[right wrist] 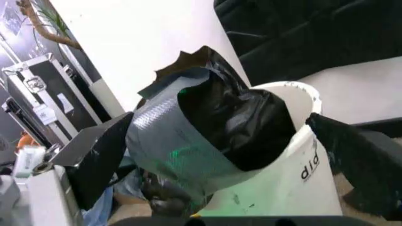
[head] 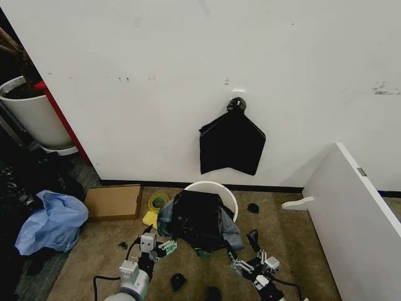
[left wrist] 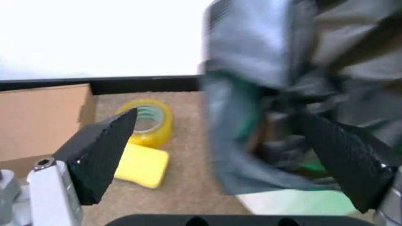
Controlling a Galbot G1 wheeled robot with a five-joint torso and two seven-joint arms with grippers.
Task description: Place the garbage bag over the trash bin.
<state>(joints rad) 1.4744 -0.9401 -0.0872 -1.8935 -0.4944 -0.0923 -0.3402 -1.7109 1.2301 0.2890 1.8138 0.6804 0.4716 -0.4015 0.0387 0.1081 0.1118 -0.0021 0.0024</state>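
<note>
The garbage bag (head: 199, 221) hangs bunched over the near rim of the trash bin (head: 220, 189), only part-spread. Both grippers, left (head: 164, 247) and right (head: 241, 262), flank it with fingers (left wrist: 100, 153) wide, the plastic lying between them, ungripped.

White scuffed wall (head: 188, 56) with black skirting, tan carpet (head: 288, 238), white panel (head: 351, 207) at right.

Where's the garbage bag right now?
Head view: the garbage bag is draped over the near rim of the trash bin by the wall, centre frame, with the left gripper and right gripper open at its lower corners.
</note>
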